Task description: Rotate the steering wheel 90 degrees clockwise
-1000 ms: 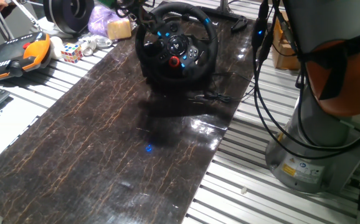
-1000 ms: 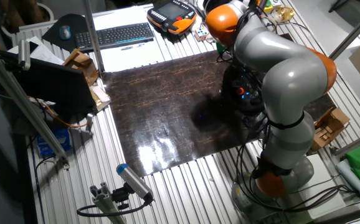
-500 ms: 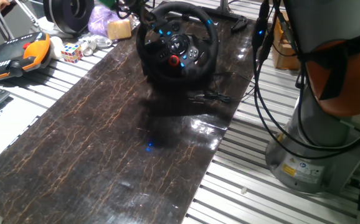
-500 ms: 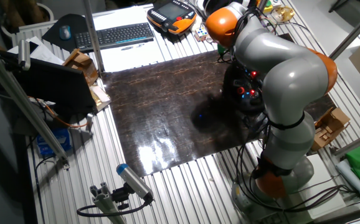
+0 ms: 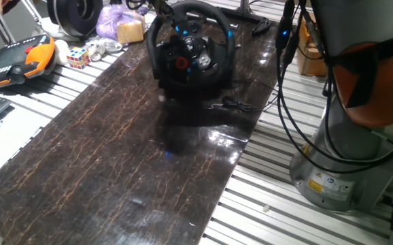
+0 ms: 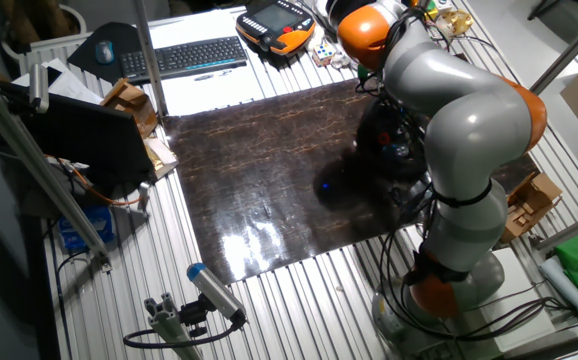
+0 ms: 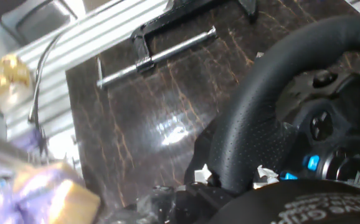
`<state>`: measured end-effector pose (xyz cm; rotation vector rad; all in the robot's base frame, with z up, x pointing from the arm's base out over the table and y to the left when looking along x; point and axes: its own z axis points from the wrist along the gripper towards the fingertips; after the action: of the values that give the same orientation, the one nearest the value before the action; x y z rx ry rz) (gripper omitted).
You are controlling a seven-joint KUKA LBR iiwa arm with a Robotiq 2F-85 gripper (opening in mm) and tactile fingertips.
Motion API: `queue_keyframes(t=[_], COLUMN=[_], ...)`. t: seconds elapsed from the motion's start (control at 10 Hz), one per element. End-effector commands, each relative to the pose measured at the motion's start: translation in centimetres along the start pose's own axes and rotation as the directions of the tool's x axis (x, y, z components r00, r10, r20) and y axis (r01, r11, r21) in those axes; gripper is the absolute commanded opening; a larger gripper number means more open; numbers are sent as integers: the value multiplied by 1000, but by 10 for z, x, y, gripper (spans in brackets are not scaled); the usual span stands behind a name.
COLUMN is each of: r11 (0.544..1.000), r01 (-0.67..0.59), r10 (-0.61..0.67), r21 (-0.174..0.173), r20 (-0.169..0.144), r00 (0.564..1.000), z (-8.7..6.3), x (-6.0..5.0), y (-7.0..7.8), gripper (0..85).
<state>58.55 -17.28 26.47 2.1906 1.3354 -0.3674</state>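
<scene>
The steering wheel [image 7: 273, 118] sits at the table's far end; its rim is pressed right against the gripper [image 7: 230, 183], whose jaws are partly open. A steady clockwise arc is advised, contact kept firm.

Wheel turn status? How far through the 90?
Done: the gripper looks clamped on the steering wheel at its rim. In hand: the turn is underway; the red button has swung from below the hub to its lower left over the last second, clockwise. Left: the rest of the quarter turn, then release.
</scene>
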Motion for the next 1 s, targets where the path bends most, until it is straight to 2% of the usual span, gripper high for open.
queue_keyframes(t=[0.0, 0.3, 0.6, 0.8, 0.9], r11=[999, 986, 981, 983, 984], r01=[-52, -160, -188, -180, -170], r10=[51, 159, 186, 178, 168], r21=[17, 39, 47, 42, 46], r20=[15, 46, 39, 48, 40], r00=[999, 986, 982, 983, 985], z=[-1, 2, 2, 2, 2], x=[-5, -17, -31, -26, -26], y=[1, 6, 4, 4, 3], gripper=[7, 7, 7, 7, 7])
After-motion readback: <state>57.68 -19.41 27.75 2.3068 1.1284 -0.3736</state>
